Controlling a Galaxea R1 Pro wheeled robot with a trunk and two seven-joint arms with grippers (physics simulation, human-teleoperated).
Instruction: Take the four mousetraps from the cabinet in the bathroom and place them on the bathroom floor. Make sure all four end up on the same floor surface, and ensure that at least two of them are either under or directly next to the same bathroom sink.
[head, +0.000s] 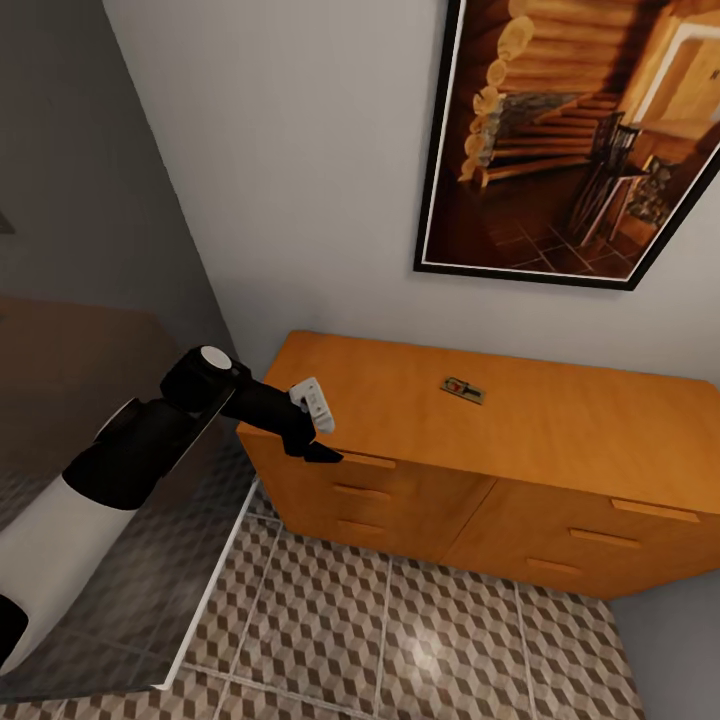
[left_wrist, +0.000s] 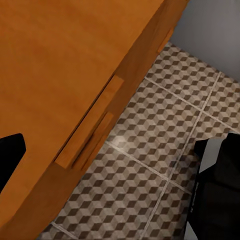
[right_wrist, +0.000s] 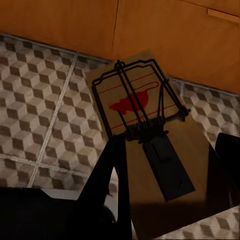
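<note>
One mousetrap (head: 462, 389) lies flat on the smooth top of the orange-brown cabinet (head: 560, 440), near the middle. My left gripper (head: 315, 430) hovers at the cabinet's front left corner, open, with nothing between its fingers; the left wrist view looks past the cabinet's edge (left_wrist: 60, 75) to the bathroom floor (left_wrist: 150, 165). In the right wrist view my right gripper (right_wrist: 170, 145) is shut on a second mousetrap (right_wrist: 135, 100), a tan board with a dark wire frame and a red mark, held above the cube-patterned floor (right_wrist: 40, 100) in front of the cabinet's drawers (right_wrist: 165, 35).
A large framed picture (head: 580, 140) hangs on the wall above the cabinet. A grey partition with a white lower edge (head: 215, 560) stands close on the left, beside my left arm. Open tiled floor (head: 420, 640) lies in front of the cabinet.
</note>
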